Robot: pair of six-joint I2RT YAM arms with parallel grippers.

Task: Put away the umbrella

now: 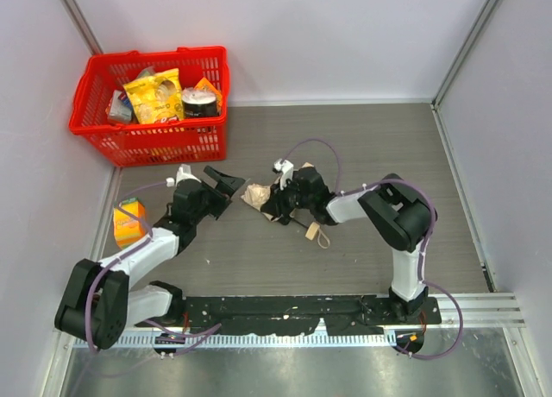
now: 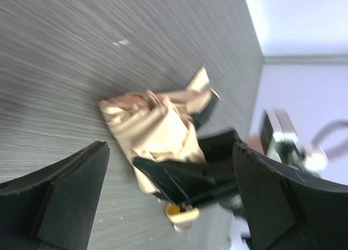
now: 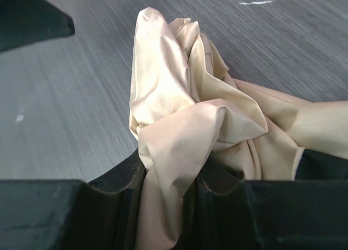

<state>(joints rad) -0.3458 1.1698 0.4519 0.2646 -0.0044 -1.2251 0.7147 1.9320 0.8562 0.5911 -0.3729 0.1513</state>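
Observation:
The umbrella (image 1: 259,196) lies crumpled on the grey table near the middle, its pale beige canopy bunched up. Its cream handle with loop cord (image 1: 317,234) lies to the lower right. My right gripper (image 1: 274,205) is shut on the canopy fabric (image 3: 179,130), which is pinched between its black fingers (image 3: 109,206). My left gripper (image 1: 226,183) is open and empty, just left of the umbrella. In the left wrist view the umbrella (image 2: 157,127) sits ahead between the spread fingers (image 2: 70,195), with the right gripper's black body behind it.
A red basket (image 1: 153,138) with snack packs and a can stands at the back left. An orange juice carton (image 1: 129,222) lies by the left wall. White walls close the table on three sides.

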